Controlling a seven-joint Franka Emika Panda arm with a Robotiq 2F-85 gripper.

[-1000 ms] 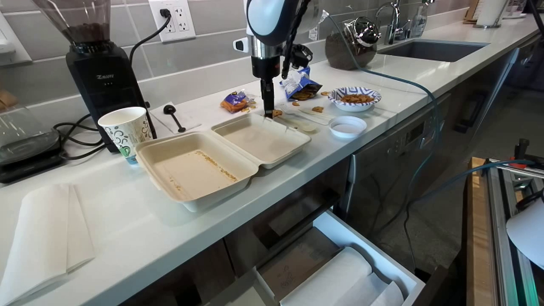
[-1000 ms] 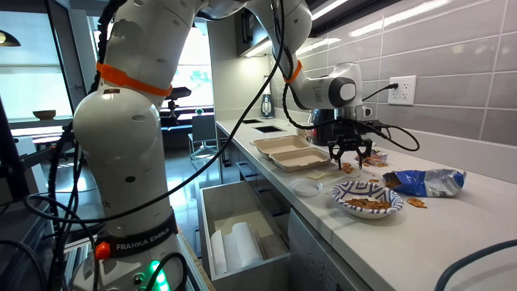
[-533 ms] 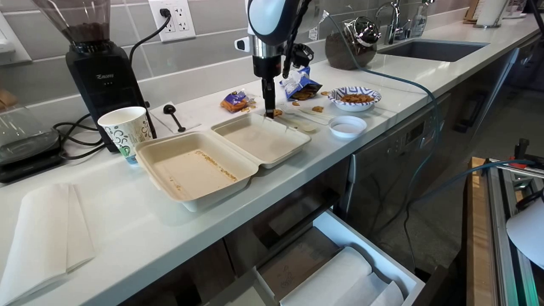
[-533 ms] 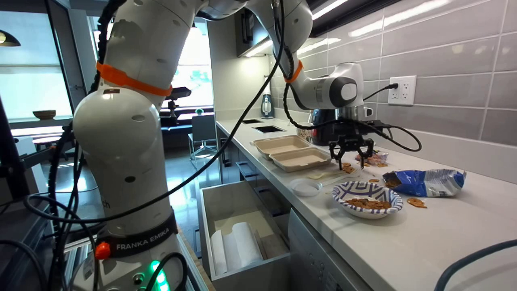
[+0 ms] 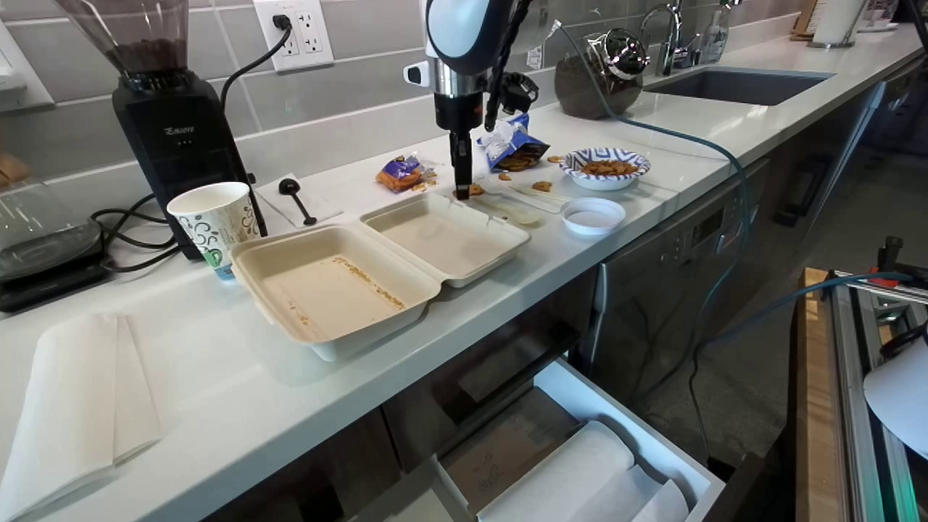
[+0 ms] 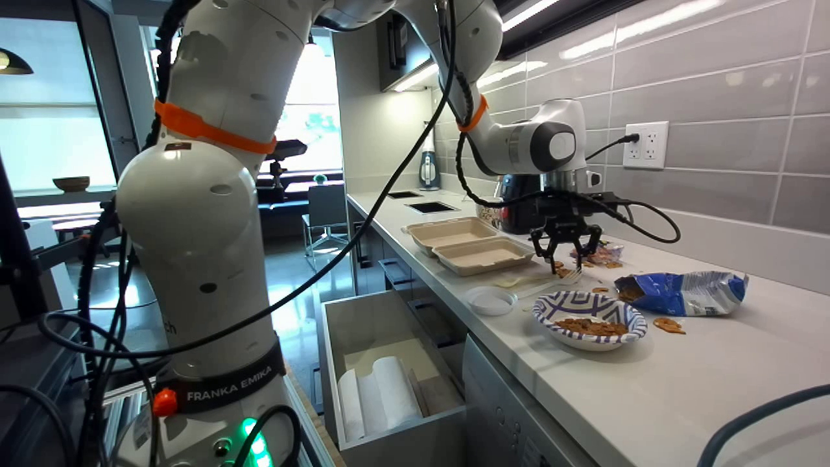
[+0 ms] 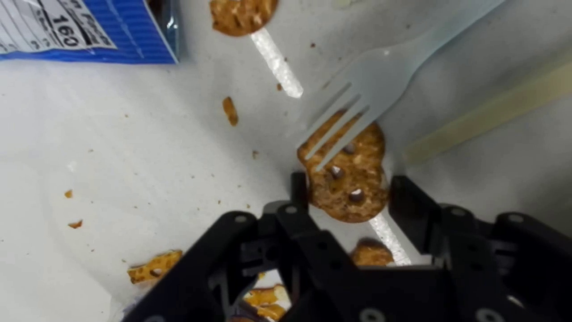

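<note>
The tool (image 7: 348,190) has just narrowed to nearly the pretzel's (image 7: 357,174) width, bracketing it where it lies, between the counter's (image 5: 225,391) front and back edges; I cannot tell whether it grips.

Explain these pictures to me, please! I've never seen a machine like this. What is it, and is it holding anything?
The big white machine is a robot arm. At its end is a black pincer with two fingers. Two pictures are taken from outside the robot, from different places; the close-up is taken from its wrist, looking down.

On the white counter are an open takeout box, a blue snack bag, a patterned bowl with brown bits, and a see-through plastic fork. The pincer's fingers stand on either side of a pretzel-like snack, and the fork's prongs stretch over part of it. I can't tell whether the fingers are squeezing it.
</note>
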